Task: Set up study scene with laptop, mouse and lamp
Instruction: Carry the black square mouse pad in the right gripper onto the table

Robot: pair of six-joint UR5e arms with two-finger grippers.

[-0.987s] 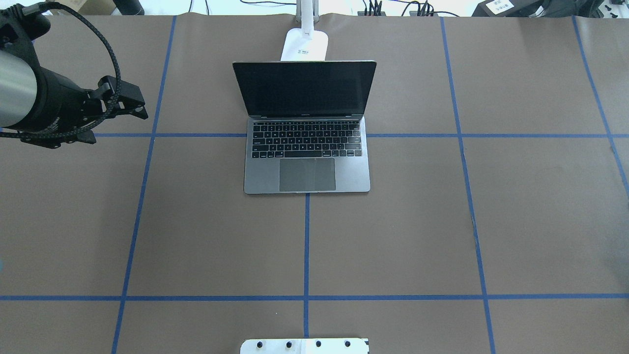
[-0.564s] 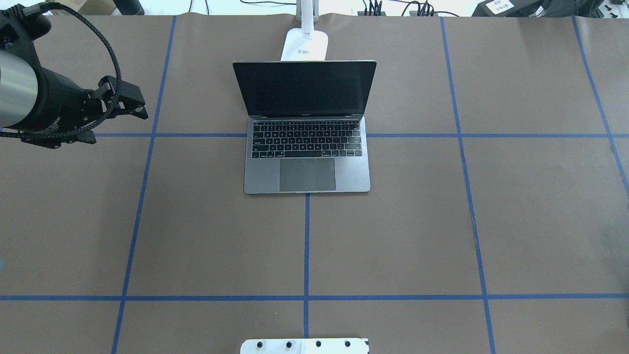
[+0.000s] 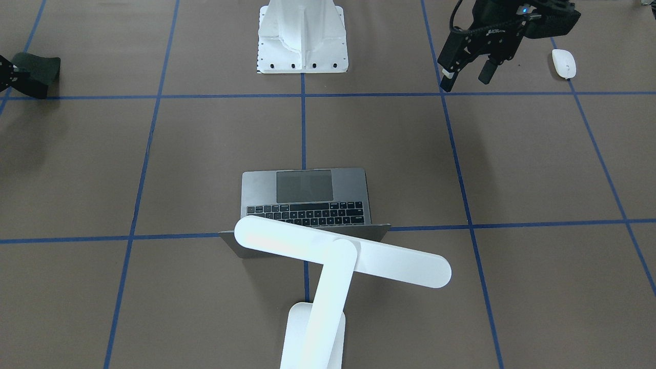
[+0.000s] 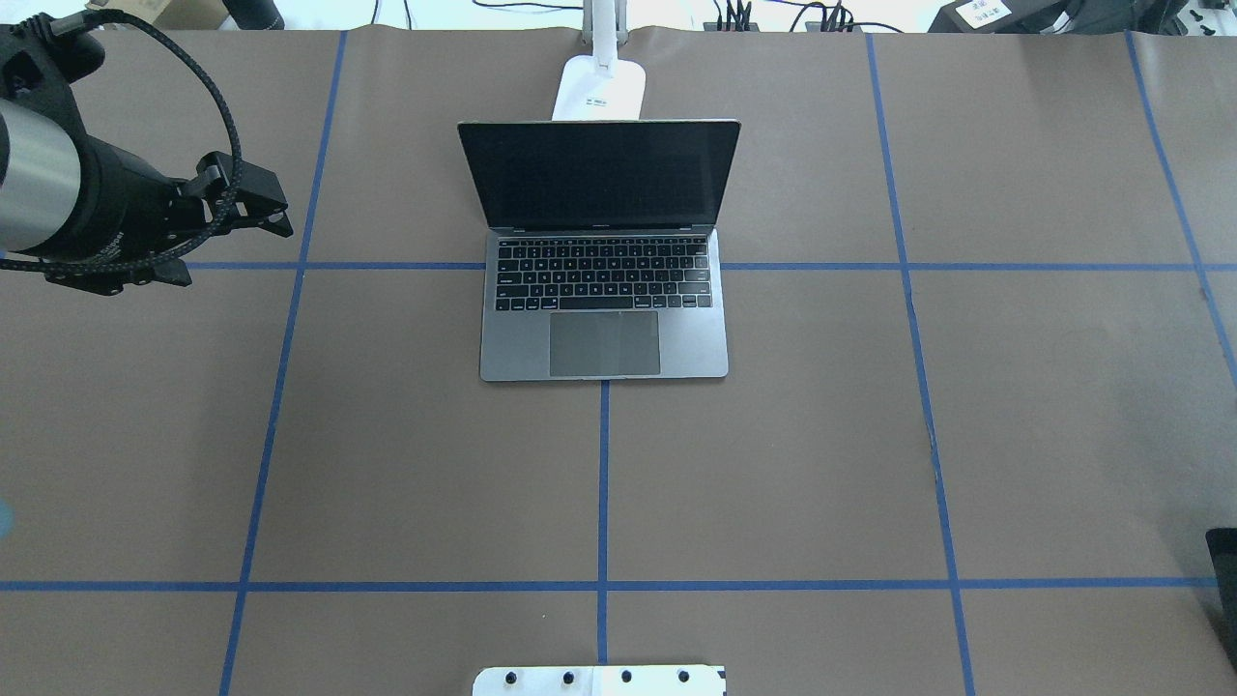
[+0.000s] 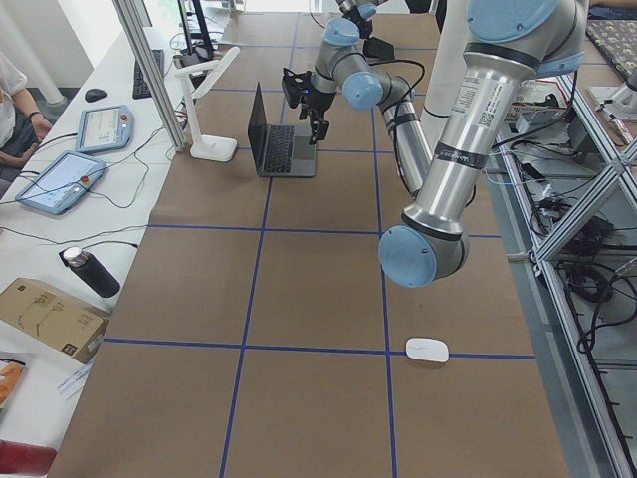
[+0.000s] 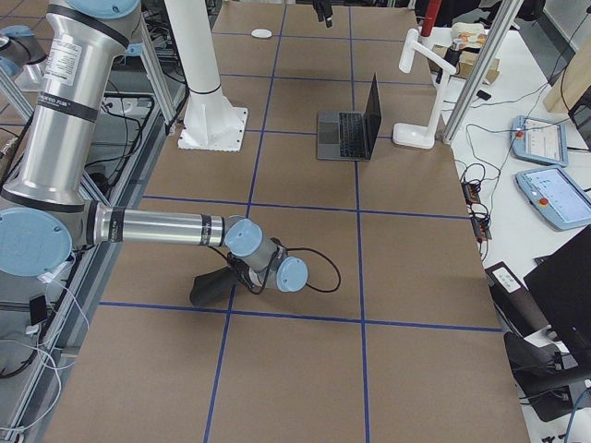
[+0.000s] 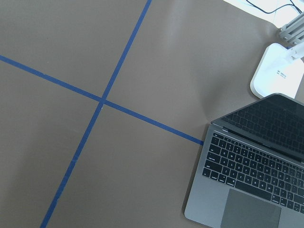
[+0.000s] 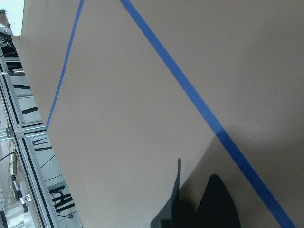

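The open grey laptop [image 4: 604, 290] sits at the table's middle, its dark screen facing the robot. Right behind its lid stands the white lamp [image 3: 341, 251], whose long head reaches over the lid; its base [image 4: 599, 87] is at the far edge. Far off on the left arm's side lies the small white mouse [image 3: 564, 63], near the robot's edge. My left gripper [image 3: 465, 79] hangs open and empty above the table, apart from the mouse. My right gripper [image 3: 31, 72] is low over the paper at the other end. Its dark fingers [image 8: 213, 199] are shut on a black pad.
The white bolted pedestal [image 3: 302, 36] stands at the robot's edge, in the middle. Blue tape lines [image 4: 602, 483] divide the brown paper. Beyond the far edge are tablets [image 5: 60, 179], a bottle [image 5: 90, 271], a box [image 5: 50, 317], cables and an aluminium post [image 5: 149, 70].
A black pad held by the right gripper has come into the overhead view at the lower right edge. The left gripper has barely shifted. Laptop and lamp have not moved.
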